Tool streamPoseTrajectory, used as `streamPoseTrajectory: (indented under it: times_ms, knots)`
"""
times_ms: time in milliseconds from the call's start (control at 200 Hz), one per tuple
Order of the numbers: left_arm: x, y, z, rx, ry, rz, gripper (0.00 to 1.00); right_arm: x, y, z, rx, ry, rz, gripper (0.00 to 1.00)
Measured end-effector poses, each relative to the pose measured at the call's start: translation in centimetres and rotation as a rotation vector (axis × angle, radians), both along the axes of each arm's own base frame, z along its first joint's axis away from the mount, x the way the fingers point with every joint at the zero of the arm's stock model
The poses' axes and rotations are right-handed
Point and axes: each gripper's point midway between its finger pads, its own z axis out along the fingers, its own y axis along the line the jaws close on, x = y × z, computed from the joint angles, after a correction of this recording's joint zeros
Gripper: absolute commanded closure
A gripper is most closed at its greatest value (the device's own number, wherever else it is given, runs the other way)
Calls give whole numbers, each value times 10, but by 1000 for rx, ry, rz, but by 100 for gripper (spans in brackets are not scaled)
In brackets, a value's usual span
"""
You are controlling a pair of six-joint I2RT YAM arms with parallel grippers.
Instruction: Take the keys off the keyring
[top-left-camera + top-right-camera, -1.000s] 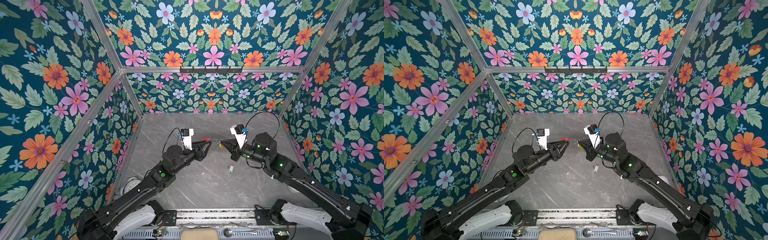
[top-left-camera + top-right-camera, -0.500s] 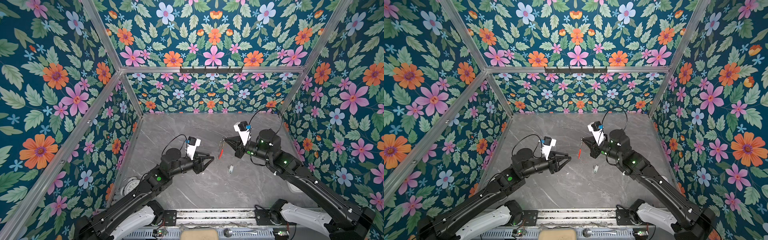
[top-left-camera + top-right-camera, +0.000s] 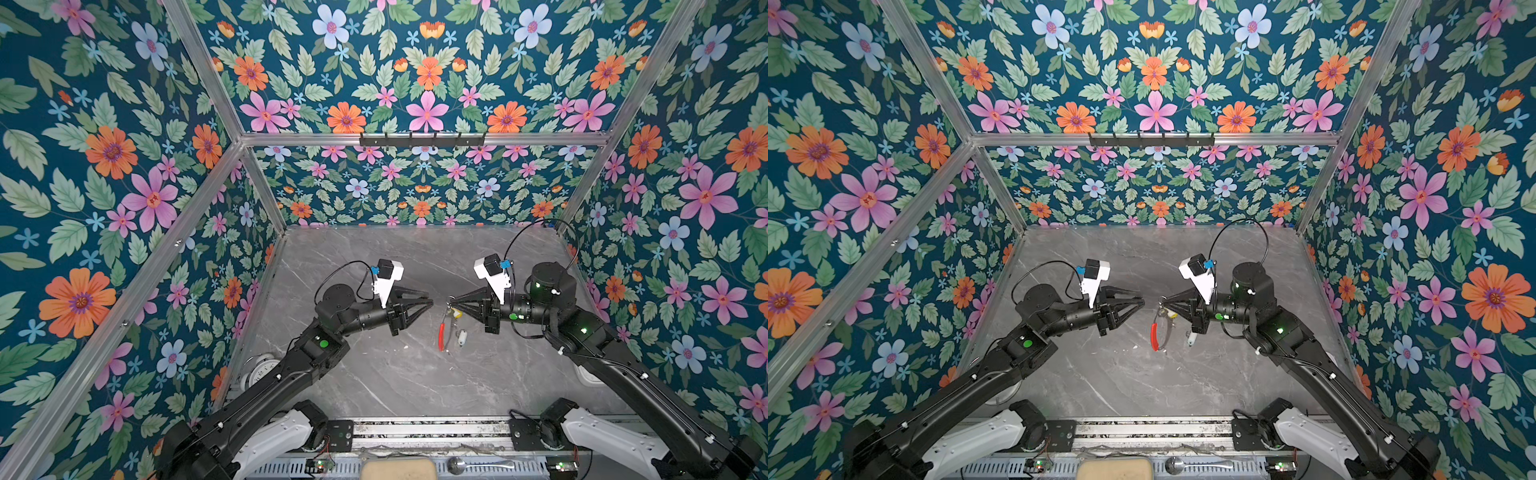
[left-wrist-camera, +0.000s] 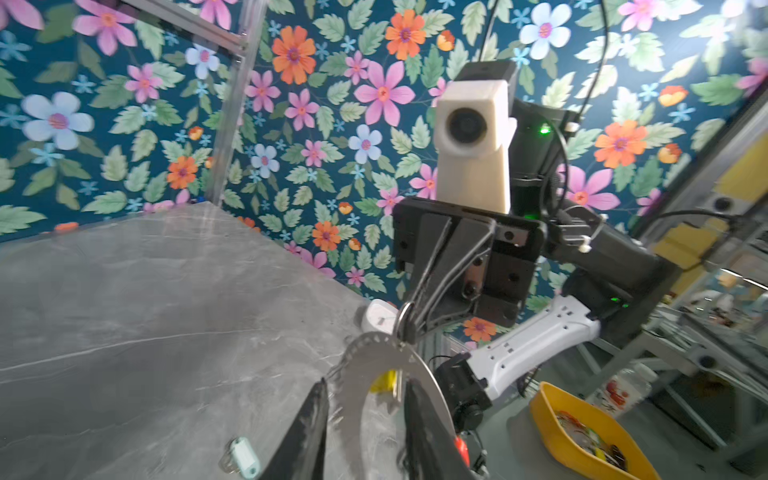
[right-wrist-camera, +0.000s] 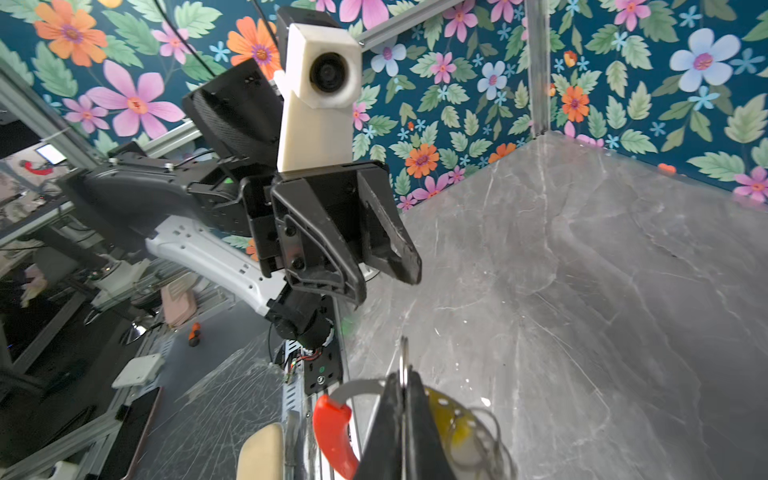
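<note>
The keyring, a thin grey hoop with a red section, hangs from a small silver ring. My right gripper is shut on that ring. A key with a yellow tag dangles from the hoop just under the right jaws. A second key with a pale tag lies loose on the table. My left gripper faces the right one, tips a short way from the ring. It is open and holds nothing.
Flowered walls close in the grey marble table on three sides. A white round object sits at the table's left edge. A beige pad and a spoon lie on the front rail. A yellow bin stands off the table.
The hoop, stretched level between both grippers a second ago, now hangs from the right gripper alone. The left gripper dipped away, then rose back toward the ring with its jaws narrower.
</note>
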Motion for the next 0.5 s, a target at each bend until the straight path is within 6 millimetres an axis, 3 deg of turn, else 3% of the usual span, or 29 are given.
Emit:
streamPoseTrajectory:
  times_ms: [210, 500]
  knots:
    - [-12, -8, 14, -66, -35, -116, 64, -8, 5, 3, 41, 45, 61, 100]
    - [-14, -15, 11, -76, -18, -175, 69, -9, 10, 8, 77, 61, 94, 100]
